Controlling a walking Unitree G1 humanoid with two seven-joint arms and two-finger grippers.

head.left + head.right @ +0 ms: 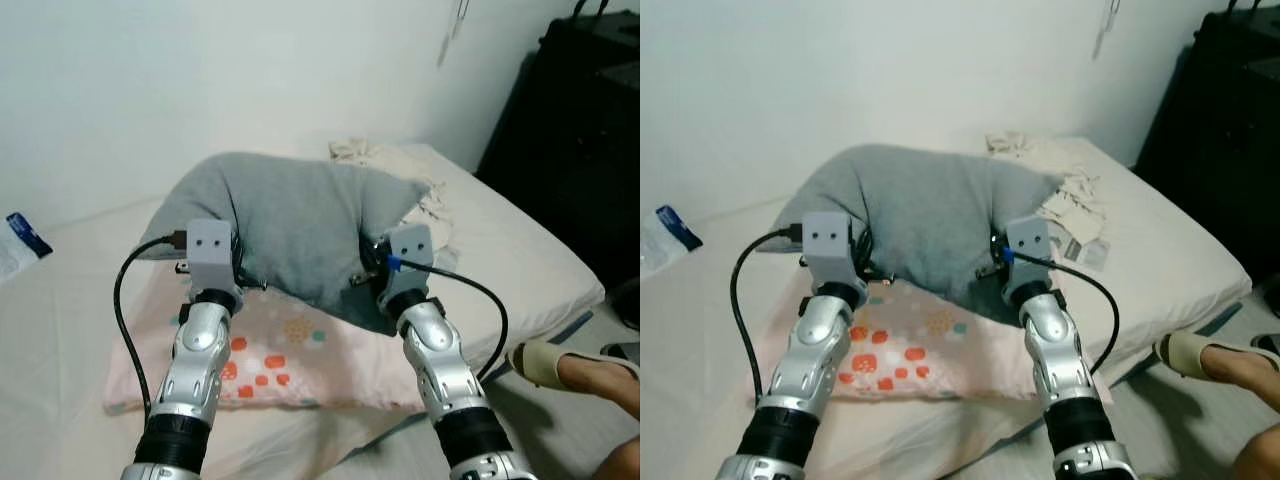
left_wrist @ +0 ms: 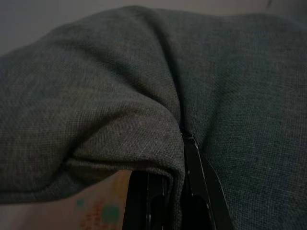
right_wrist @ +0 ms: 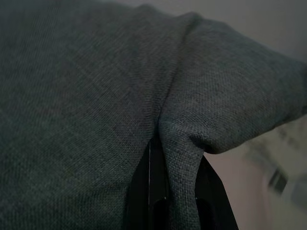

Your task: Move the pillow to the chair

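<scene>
A large grey pillow (image 1: 290, 220) is lifted off the bed, held between both arms. My left gripper (image 1: 240, 270) is shut on a fold of its near left edge, and my right gripper (image 1: 365, 270) is shut on a fold of its near right edge. In the left wrist view the grey pillow (image 2: 144, 96) bunches over the black fingers (image 2: 196, 191). The right wrist view has the grey pillow (image 3: 96, 96) pinched between the black fingers (image 3: 156, 191). Under it lies a pink pillow (image 1: 280, 365) with orange and teal dots.
The white bed (image 1: 60, 330) runs along the wall. Crumpled pale cloth (image 1: 380, 155) lies behind the grey pillow, a blue and white packet (image 1: 20, 240) at far left. A dark cabinet (image 1: 570, 130) stands at right. A person's foot in a sandal (image 1: 570, 370) rests by the bed's corner.
</scene>
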